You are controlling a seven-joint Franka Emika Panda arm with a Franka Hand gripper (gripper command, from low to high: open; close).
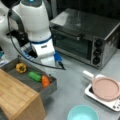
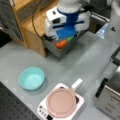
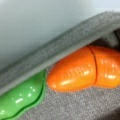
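Grey tabletop (image 1: 72, 92) is filling the scene in both front views, and a toaster oven (image 1: 85, 37) is standing at a front view's top right. A teal bowl (image 2: 32, 78) is sitting near a pink pan (image 2: 62, 102), which is resting on a small white cooker (image 2: 42, 111). A wooden shelf (image 1: 17, 97) is standing beside a grey felt tray (image 1: 48, 90).

Inside the tray, a yellow pepper (image 1: 21, 67), a green vegetable (image 1: 35, 76) and an orange carrot (image 1: 45, 81) are lying in a row. The carrot is lying at the tray's end nearest the pan, and it is touching the green vegetable, as the wrist view is showing: carrot (image 3: 82, 71), green piece (image 3: 22, 97), both just under the tray's rim.

The gripper (image 1: 48, 68) is hanging low over the tray, right above the carrot, and I cannot make out its fingers in either front view. The wrist view is not showing the fingers clearly either, so I cannot tell whether they are spread or closed.

For doing this step well, I am judging that the fingers should be going down on both long sides of the carrot, across its width. They should be keeping away from the felt wall and not pinching the green vegetable together with it. A slow, straight descent seems the safest.
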